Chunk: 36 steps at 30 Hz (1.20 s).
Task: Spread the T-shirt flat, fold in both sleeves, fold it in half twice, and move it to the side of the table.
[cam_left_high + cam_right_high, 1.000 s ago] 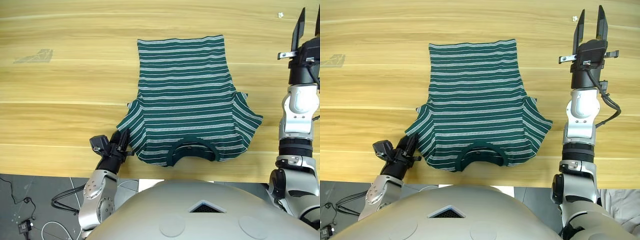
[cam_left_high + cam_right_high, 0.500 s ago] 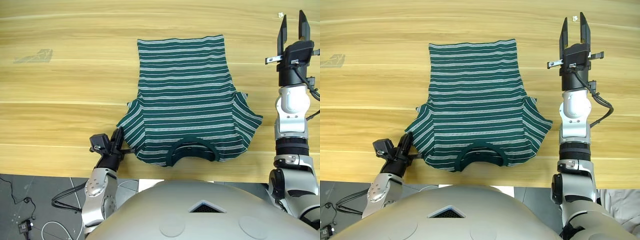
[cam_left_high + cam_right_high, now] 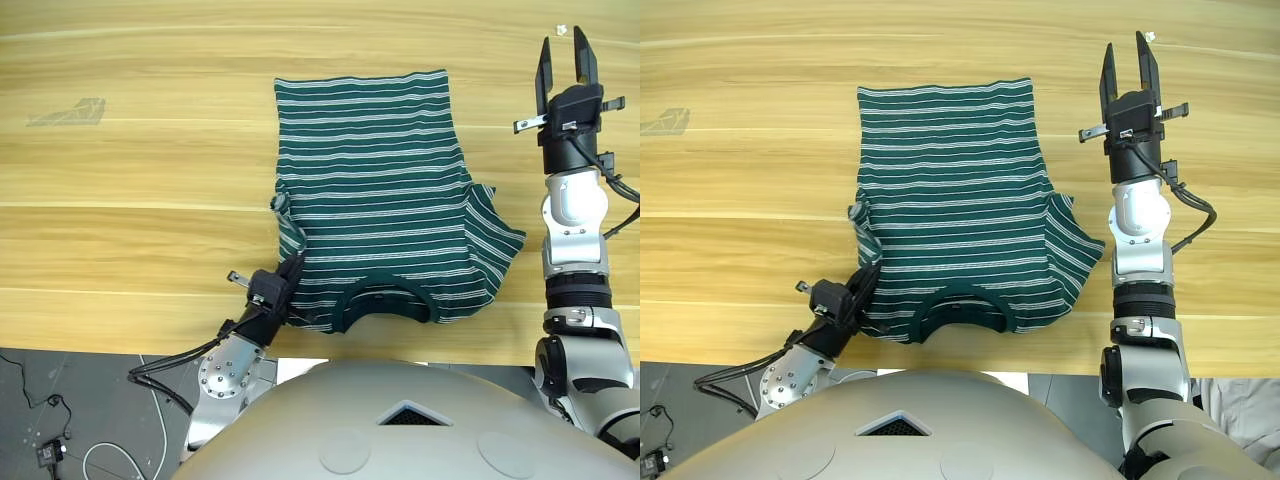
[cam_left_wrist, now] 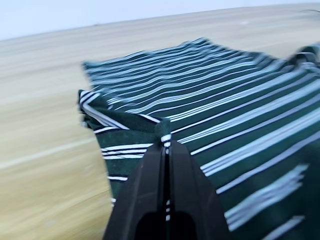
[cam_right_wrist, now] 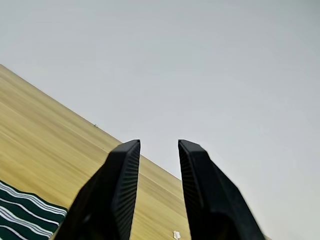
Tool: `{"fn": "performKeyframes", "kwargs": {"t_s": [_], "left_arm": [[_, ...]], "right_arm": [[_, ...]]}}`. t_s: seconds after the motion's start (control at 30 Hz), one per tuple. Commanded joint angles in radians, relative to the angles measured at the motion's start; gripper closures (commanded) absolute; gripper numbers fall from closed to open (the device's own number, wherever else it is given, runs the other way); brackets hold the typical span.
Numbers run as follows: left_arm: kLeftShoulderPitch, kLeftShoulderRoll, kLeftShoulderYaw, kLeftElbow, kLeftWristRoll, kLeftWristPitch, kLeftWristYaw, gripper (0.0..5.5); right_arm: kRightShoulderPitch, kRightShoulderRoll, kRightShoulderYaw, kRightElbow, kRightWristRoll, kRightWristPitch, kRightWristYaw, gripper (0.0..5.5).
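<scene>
- T-shirt: soft knit cloth, matt, dark green with thin white stripes; lies mostly smooth, and rumples into folds at the sleeve nipped by the left pincer.
- Neckband: plain dark green rib, same matt look.
- Counter: light wood-grain top, smooth, faint satin sheen; one pale scuffed patch.
- Left pincer: black plastic, matt, smooth outer faces.
- Right pincer: black matt plastic too; fingers have fine ribbing on the inner faces.
- Small white scrap on the counter, looks like paper; too small to be sure.
- Floor: dark grey, matt.
</scene>
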Motion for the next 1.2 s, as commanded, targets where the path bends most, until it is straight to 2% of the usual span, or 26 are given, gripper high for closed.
{"fn": "performKeyframes", "kwargs": {"t_s": [0.03,0.27,0.47,0.7,0.9,0.97,1.1,1.2], "left_arm": [[-0.036,0.015,-0.044,-0.021,0.032,0.003,-0.004,5.46],[-0.109,0.061,-0.079,-0.041,0.059,0.110,-0.029,5.46],[-0.121,0.086,-0.123,-0.048,0.102,0.120,-0.031,5.46],[-0.137,0.134,-0.178,-0.097,0.104,0.085,-0.070,4.34],[-0.166,0.126,-0.176,-0.110,0.073,0.094,-0.064,4.29],[-0.198,0.083,-0.113,-0.109,0.008,0.092,-0.029,4.29],[-0.323,-0.038,0.171,-0.062,-0.109,0.100,0.167,4.29],[-0.346,-0.072,0.335,-0.021,-0.154,0.087,0.262,4.29]], "right_arm": [[-0.030,0.009,0.013,0.019,-0.012,-0.002,-0.001,4.08],[-0.042,0.019,0.035,0.043,-0.027,-0.009,-0.007,4.08],[-0.052,0.024,0.043,0.056,-0.031,-0.012,-0.008,4.08],[-0.067,0.029,0.051,0.082,-0.040,-0.020,-0.011,4.08],[-0.068,0.027,0.051,0.089,-0.028,-0.023,0.001,4.08],[-0.030,0.031,0.035,0.045,0.084,0.014,0.086,4.08],[0.233,-0.041,0.041,-0.221,0.589,0.161,0.545,4.08],[0.396,-0.153,-0.071,-0.324,0.857,0.358,0.800,4.08]]}}
